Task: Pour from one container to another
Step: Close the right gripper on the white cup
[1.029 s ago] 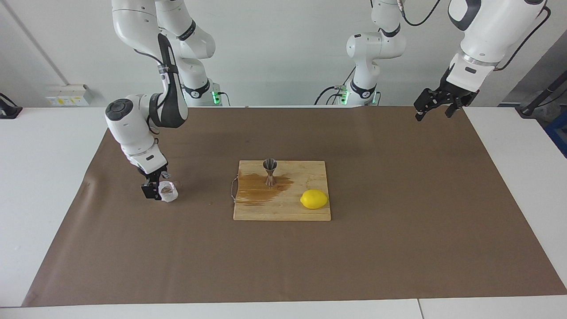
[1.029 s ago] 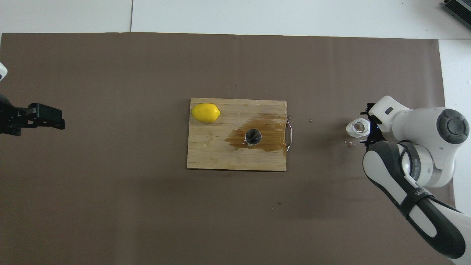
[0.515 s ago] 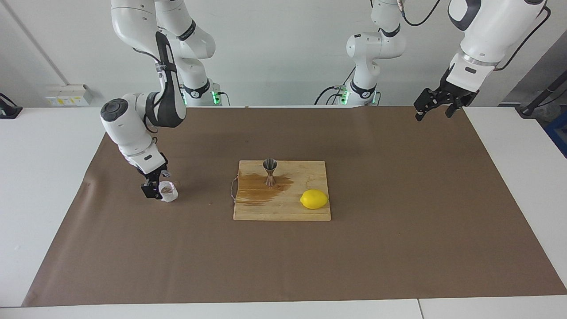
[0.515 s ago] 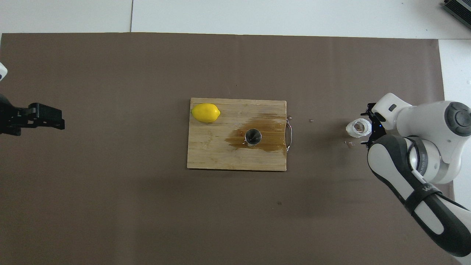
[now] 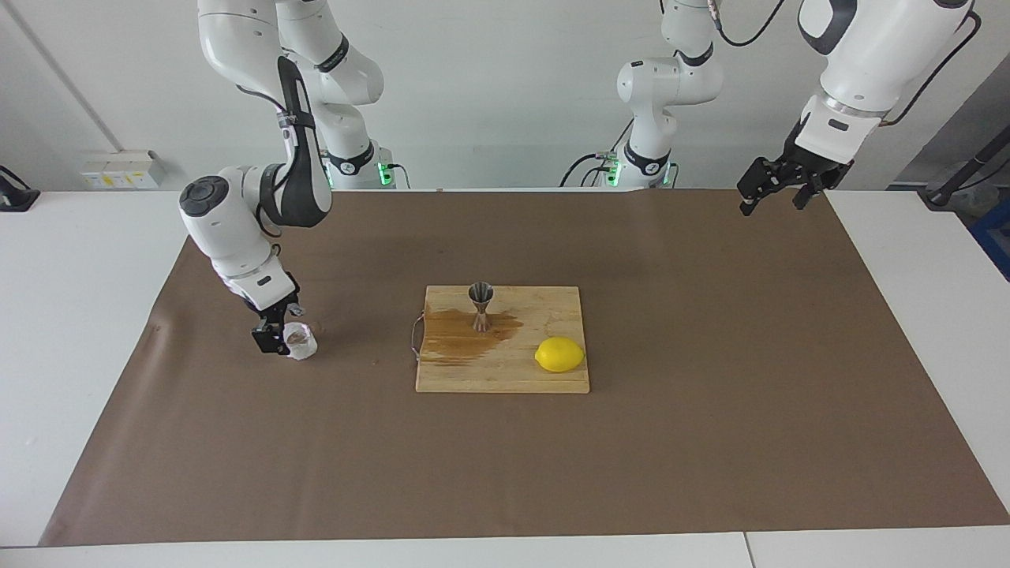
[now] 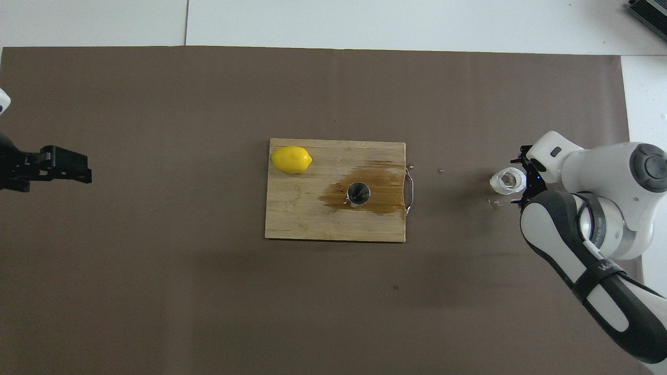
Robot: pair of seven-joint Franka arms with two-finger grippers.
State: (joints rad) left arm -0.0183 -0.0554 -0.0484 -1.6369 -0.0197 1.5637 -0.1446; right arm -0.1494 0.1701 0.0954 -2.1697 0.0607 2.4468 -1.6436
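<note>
The small crinkled translucent cup (image 5: 301, 341) with brownish contents stands upright on the brown mat, toward the right arm's end of the table; it also shows in the overhead view (image 6: 505, 180). My right gripper (image 5: 282, 327) is low at the cup, fingers spread on either side of it, open. The steel hourglass jigger (image 5: 480, 304) stands upright on the wooden cutting board (image 5: 505, 379), in a brown wet stain; it shows from above in the overhead view (image 6: 358, 193). My left gripper (image 5: 772, 197) waits open and empty, raised over the left arm's end of the mat.
A yellow lemon (image 5: 559, 354) lies on the board's corner farther from the robots, toward the left arm's end. The brown stain (image 5: 461, 339) spreads across the board toward its metal handle (image 5: 415, 339). A few small bits (image 6: 495, 203) lie on the mat beside the cup.
The right arm's wrist and elbow have shifted slightly up and outward; its gripper stays at the cup. The cup, jigger and left arm have not moved.
</note>
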